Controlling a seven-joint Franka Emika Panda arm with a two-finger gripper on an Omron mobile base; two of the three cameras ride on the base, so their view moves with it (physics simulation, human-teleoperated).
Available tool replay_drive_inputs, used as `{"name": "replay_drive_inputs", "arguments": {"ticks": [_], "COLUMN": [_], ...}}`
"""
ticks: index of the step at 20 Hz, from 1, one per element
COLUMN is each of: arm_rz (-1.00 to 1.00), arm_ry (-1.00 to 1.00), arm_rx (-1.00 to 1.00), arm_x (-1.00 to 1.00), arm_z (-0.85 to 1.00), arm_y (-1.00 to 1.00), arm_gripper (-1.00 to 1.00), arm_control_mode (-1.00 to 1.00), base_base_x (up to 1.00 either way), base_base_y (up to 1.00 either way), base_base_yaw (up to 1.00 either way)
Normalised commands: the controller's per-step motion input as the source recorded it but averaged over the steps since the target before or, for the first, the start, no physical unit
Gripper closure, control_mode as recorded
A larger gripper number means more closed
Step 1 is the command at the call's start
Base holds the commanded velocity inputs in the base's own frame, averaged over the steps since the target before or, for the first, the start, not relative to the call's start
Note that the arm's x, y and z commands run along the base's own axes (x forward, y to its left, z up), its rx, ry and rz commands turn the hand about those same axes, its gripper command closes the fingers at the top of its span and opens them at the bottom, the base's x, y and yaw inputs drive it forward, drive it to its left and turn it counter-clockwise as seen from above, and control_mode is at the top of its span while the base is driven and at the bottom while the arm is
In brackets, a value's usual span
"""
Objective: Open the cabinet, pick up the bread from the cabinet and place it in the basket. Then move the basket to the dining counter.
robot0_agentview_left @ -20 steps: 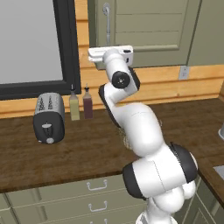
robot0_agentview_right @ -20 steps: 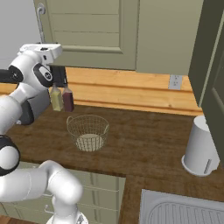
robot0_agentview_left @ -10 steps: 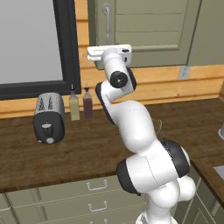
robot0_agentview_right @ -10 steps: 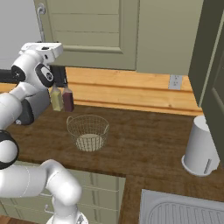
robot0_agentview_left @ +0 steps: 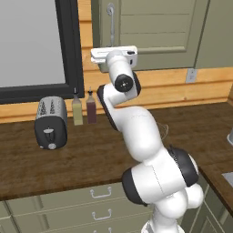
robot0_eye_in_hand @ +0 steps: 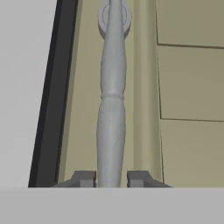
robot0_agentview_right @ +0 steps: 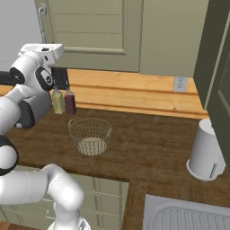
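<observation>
Olive cabinet [robot0_agentview_right: 96, 33] door shut, silver bar handle [robot0_agentview_right: 42, 18] near its left edge. White arm reaches up at left, hand flat just beneath handle's lower end. Wire basket [robot0_agentview_right: 90, 135] sits on dark wood counter [robot0_agentview_right: 152, 148], beige base visible through mesh. Two bottles [robot0_agentview_right: 63, 100] stand behind basket against plank wall, pale one left, dark one right. White cylindrical container [robot0_agentview_right: 206, 150] at far right. Sink [robot0_agentview_right: 188, 215] at bottom right.

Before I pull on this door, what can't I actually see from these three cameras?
- Bread: behind the closed cabinet door in both base views.
- Gripper: hand view's bottom edge cuts off all but the fingertips at the handle.
- Handle's lower end: hidden by the arm in the left base view.
</observation>
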Motion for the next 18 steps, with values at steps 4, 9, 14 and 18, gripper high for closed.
{"name": "replay_drive_inputs", "arguments": {"ticks": [4,9,14,18], "arm_rz": [0.00,0.00,-0.04,-0.07], "arm_ry": [0.00,0.02,0.06,0.11], "arm_rx": [0.00,0.00,0.00,0.00], "arm_x": [0.00,0.01,-0.48,-0.78], "arm_z": [0.00,0.03,0.14,0.16], "arm_y": [0.00,-0.01,-0.29,-0.50], "arm_gripper": [1.00,1.00,1.00,1.00], "arm_control_mode": [-1.00,-1.00,-1.00,-1.00], "base_base_x": [0.00,0.00,0.00,0.00], "base_base_y": [0.00,0.00,0.00,0.00], "base_base_yaw": [0.00,0.00,0.00,0.00]}}
